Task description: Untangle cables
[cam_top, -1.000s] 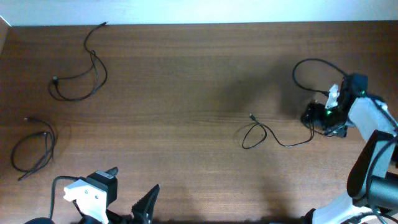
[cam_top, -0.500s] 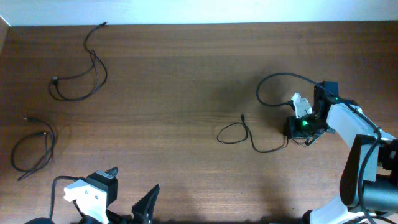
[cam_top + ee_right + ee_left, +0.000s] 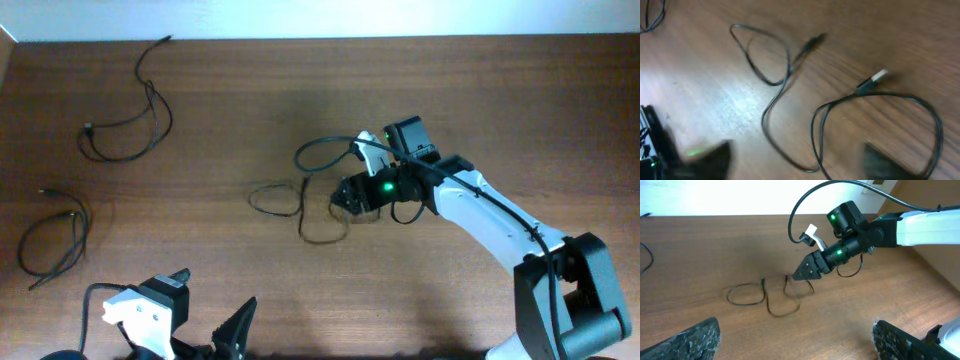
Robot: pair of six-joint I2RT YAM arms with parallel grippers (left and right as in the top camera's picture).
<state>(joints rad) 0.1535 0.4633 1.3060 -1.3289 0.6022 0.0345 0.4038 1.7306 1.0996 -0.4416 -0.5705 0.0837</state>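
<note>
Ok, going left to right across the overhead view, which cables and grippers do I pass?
lower-left cable → upper-left cable → left gripper → middle cable → right gripper

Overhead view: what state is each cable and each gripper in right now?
top-left cable: loose loops, lying alone, untangled.
left cable: loosely coiled, lying alone.
middle cable: loose loops, lying flat, ungripped.
right gripper: open, over the middle cable.
left gripper: open, empty.
</note>
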